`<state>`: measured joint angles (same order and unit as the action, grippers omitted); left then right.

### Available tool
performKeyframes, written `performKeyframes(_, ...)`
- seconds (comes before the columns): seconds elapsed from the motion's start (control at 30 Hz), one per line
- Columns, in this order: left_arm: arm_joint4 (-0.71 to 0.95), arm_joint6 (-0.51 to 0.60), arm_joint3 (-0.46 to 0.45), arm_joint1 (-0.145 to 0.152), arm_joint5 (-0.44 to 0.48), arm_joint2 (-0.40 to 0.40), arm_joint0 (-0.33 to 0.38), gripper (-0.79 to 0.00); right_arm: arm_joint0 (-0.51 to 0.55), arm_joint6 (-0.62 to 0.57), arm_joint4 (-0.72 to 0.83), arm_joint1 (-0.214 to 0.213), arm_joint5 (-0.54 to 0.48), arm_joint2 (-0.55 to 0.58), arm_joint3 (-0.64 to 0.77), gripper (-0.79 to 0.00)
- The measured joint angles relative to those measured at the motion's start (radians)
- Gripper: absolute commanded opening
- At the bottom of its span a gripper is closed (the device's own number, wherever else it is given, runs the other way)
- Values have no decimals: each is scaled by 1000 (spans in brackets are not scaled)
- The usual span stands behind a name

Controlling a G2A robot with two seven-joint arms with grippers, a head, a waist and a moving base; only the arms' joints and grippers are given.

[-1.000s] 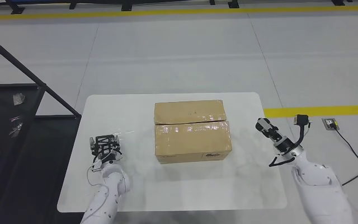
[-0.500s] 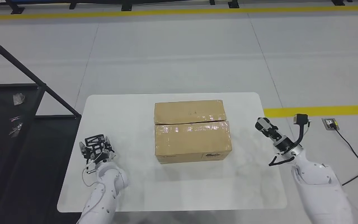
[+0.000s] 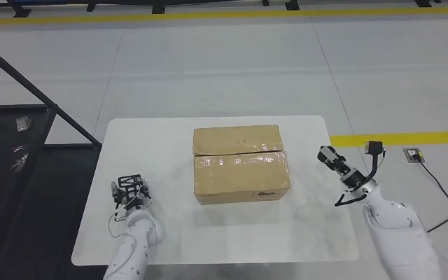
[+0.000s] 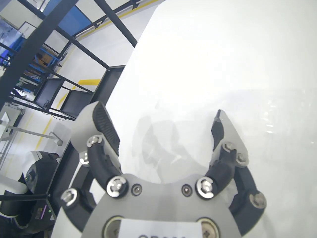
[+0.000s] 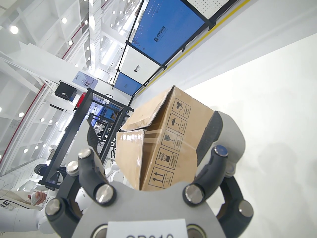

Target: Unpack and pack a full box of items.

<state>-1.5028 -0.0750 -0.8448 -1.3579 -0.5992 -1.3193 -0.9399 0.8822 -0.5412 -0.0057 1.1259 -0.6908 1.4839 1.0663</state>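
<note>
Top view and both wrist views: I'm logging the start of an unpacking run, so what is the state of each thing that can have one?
cardboard box: shut, both top flaps folded down and meeting at a seam, standing upright on the table.
left gripper: open, empty, over bare table, apart from the box.
right gripper: open, empty, facing the box's end, not touching it.

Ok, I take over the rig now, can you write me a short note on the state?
Left gripper: open, empty, above the table left of the cardboard box, apart from it.
Right gripper: open, empty, right of the box, facing its end, not touching.
Box: mid-table, top flaps closed.
Done: nothing unpacked.
To do: open flaps, unpack, repack.
</note>
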Motion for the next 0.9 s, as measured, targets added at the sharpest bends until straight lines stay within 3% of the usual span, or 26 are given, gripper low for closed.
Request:
performKeyframes(0.2,-70,16,-126,24,83,-43,-97,0,-12,-1,2,-1,5,-10,-7,0)
performKeyframes(0.53,-157,67,-329,67,337,-134,-245,0,-37,-3,-2,-1,10,-32,-17,0)
performKeyframes(0.67,-144,51,-363,76,415,-165,-276,0,-42,-5,-2,-3,10,-36,-19,0)
performKeyframes(0.9,-195,68,-358,85,426,-192,-290,0,-47,-6,-3,-5,14,-43,-17,0)
